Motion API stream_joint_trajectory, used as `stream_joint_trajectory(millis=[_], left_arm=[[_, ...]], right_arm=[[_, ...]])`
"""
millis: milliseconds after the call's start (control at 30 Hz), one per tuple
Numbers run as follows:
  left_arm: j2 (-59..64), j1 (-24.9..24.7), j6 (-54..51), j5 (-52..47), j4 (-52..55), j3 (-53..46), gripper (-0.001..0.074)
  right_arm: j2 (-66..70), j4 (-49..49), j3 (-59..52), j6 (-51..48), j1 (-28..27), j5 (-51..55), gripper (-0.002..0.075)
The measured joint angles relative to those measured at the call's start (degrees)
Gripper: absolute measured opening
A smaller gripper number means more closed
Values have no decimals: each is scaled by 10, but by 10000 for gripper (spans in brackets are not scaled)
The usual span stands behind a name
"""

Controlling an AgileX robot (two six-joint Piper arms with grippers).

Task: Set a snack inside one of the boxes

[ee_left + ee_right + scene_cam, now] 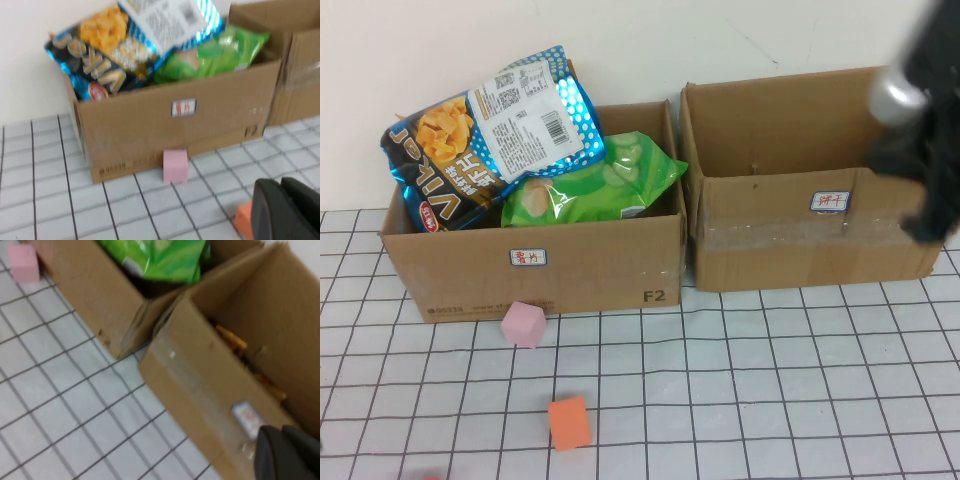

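Boxes of brown cardboard stand side by side on a white gridded table (pixel 720 400) against a pale wall. The left box (pixel 570 265) holds a dark blue chip bag (pixel 485 135) leaning up and over its back-left rim, and a green snack bag (pixel 595 180) lying beside it toward the right side of the same box. The right box (pixel 800 245) carries a small label on its front wall, and the right wrist view shows something yellowish-brown lying on its floor, too blurred to name. A pink cube (pixel 524 323) sits on the table touching the left box's front wall, and an orange cube (pixel 569 423) lies nearer the robot, well apart from it. The right gripper (pixel 287 452) hangs over the near right corner of the right box, its fingers pressed together with nothing between them. The left gripper (pixel 282 210) is high over the table, fingers likewise closed and empty.
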State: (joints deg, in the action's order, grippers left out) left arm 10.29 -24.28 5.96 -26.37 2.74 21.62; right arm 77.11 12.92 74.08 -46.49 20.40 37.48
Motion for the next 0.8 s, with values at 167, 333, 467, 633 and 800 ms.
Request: stream_joint_trajectory(millis=[167, 333, 467, 633, 800], left_arm=[[-6, 0, 0, 27, 1, -37, -1], [-6, 0, 0, 45, 1, -38, -1], [-6, 0, 0, 45, 2, -38, -1], [-6, 0, 0, 45, 4, -38, -1], [-6, 0, 1, 37, 15, -38, -1]], right_arm=[[-124, 16, -160, 0, 0, -79, 6], [-235, 26, -286, 1, 0, -120, 6], [-333, 29, -365, 7, 0, -127, 6], [-438, 30, -446, 28, 0, -128, 6], [-507, 30, -499, 41, 0, -112, 6]])
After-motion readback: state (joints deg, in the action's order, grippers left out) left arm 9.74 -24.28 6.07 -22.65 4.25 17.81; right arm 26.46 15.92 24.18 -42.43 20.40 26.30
